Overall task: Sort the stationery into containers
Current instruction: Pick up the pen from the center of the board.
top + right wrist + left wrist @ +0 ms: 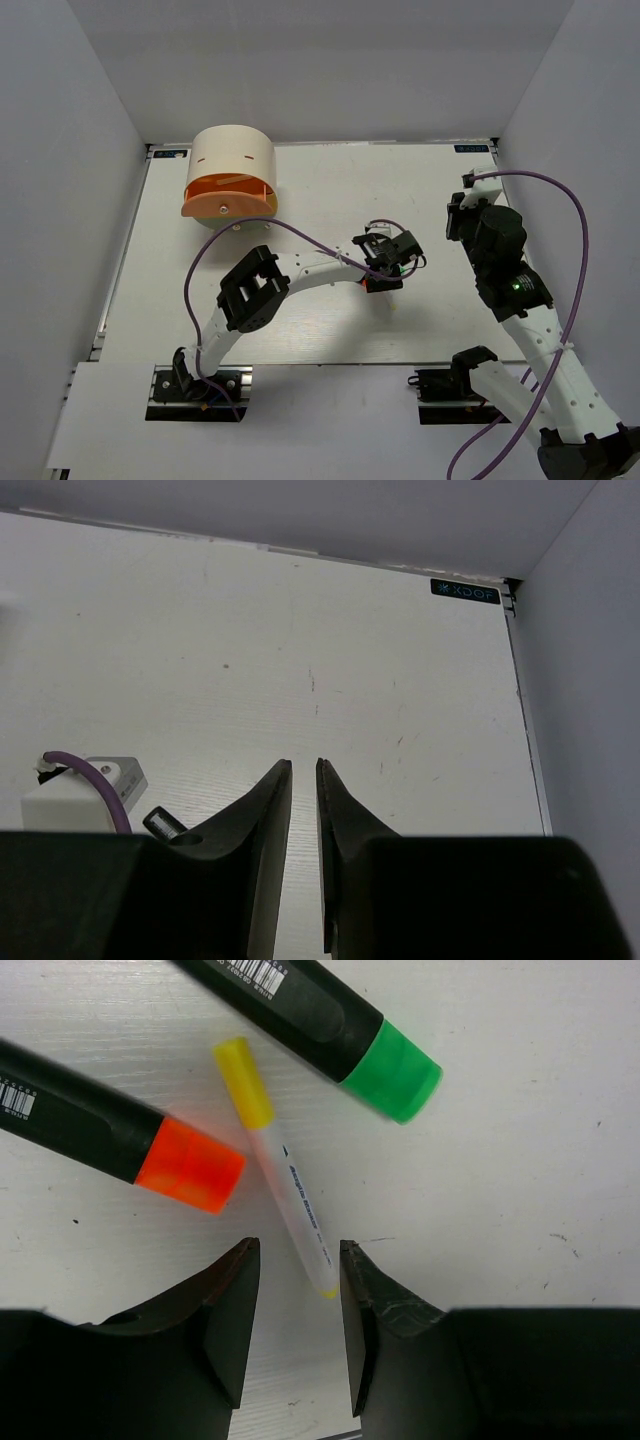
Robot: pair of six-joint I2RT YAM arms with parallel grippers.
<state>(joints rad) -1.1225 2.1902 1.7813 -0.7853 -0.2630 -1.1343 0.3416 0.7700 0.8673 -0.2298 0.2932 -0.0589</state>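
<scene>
In the left wrist view a thin cream stick [287, 1178] with a yellow tip lies on the white table. A black highlighter with an orange cap [190, 1165] is on its left, and one with a green cap [393, 1069] on its right. My left gripper [300, 1260] is open and low over them, with the stick's lower end between the fingertips, not gripped. In the top view this gripper [385, 272] hides most of the stationery. The cream cylindrical box [233, 155] with an orange drawer [228, 198] stands far left. My right gripper [304, 765] is shut, empty, above the table.
White walls close in the table on the left, back and right. The right arm [500, 250] hangs over the right side of the table. In the right wrist view the left arm's white camera block with a purple cable [85, 792] is at the left.
</scene>
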